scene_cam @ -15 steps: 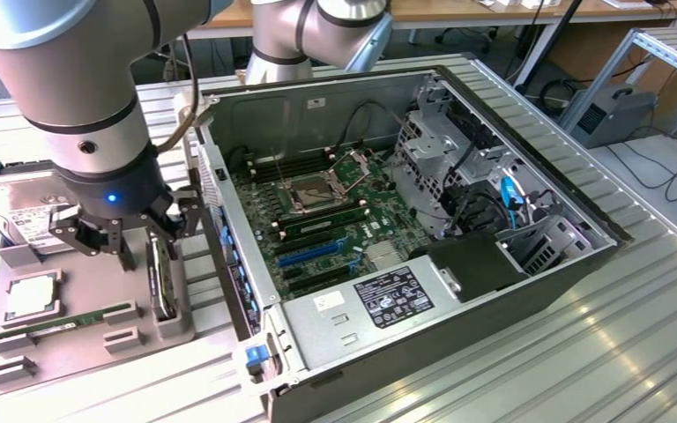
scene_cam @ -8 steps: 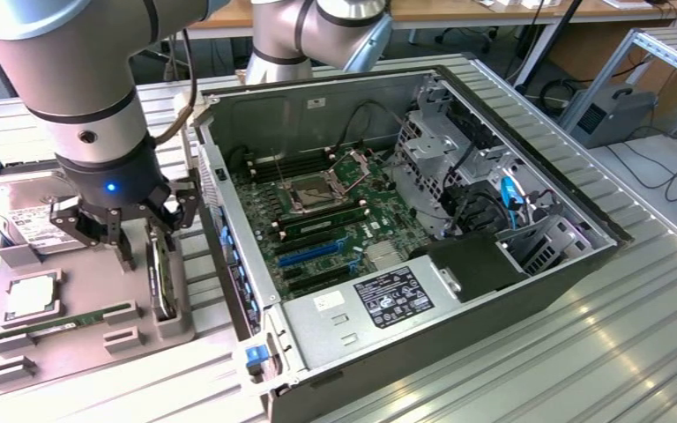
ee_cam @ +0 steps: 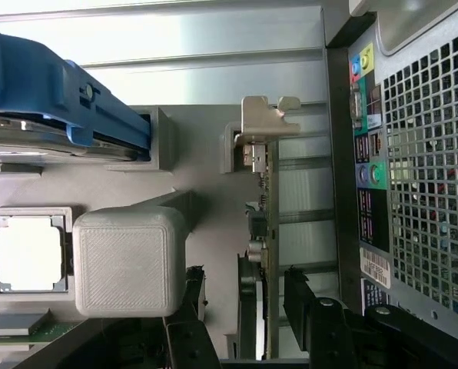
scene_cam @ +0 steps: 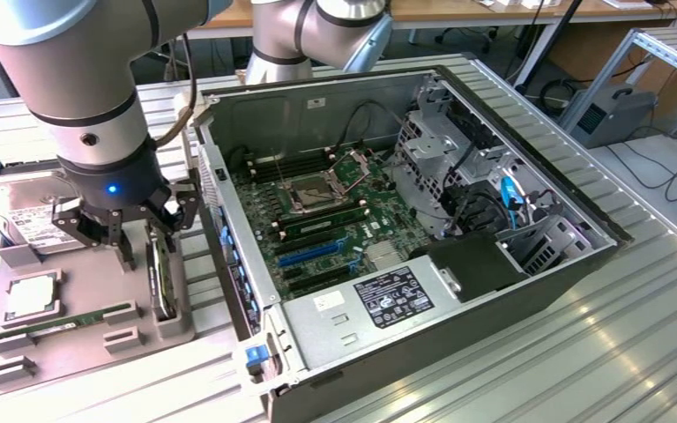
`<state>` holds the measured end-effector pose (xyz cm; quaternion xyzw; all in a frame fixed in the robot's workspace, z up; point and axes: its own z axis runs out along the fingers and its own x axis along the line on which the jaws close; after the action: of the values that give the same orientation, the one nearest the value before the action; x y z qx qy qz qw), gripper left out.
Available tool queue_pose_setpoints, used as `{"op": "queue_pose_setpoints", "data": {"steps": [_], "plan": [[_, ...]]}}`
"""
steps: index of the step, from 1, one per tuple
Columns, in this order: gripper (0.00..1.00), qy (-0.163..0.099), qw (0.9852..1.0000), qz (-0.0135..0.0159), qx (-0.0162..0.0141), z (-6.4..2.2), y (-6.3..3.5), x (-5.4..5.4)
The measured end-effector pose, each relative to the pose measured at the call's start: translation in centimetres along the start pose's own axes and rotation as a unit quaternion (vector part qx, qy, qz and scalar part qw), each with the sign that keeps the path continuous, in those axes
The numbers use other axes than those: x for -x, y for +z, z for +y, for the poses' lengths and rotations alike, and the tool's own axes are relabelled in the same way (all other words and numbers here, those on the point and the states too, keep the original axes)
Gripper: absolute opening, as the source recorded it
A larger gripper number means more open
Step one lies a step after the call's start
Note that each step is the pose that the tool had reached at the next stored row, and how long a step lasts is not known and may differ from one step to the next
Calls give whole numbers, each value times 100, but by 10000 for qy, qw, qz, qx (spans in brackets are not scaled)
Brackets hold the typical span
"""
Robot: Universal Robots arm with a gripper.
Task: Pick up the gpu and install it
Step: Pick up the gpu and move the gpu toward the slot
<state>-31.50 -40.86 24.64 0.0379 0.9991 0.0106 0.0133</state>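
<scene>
gpu: stands on its thin edge; long side runs along the computer case;
tray: holds gpu, hard drive, chip;
gripper: fingers spread wide over gpu

The gpu, a thin dark card with a silver bracket, stands on edge in the grey tray's slot.

Claw wide open, facing down
</scene>
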Motion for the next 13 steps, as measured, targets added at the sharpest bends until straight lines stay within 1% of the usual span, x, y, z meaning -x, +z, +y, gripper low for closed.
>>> {"op": "queue_pose_setpoints", "data": {"steps": [4,13], "plan": [[54,0,10000,-2,2,0,21,0],[54,0,10000,-1,2,0,24,0]]}}
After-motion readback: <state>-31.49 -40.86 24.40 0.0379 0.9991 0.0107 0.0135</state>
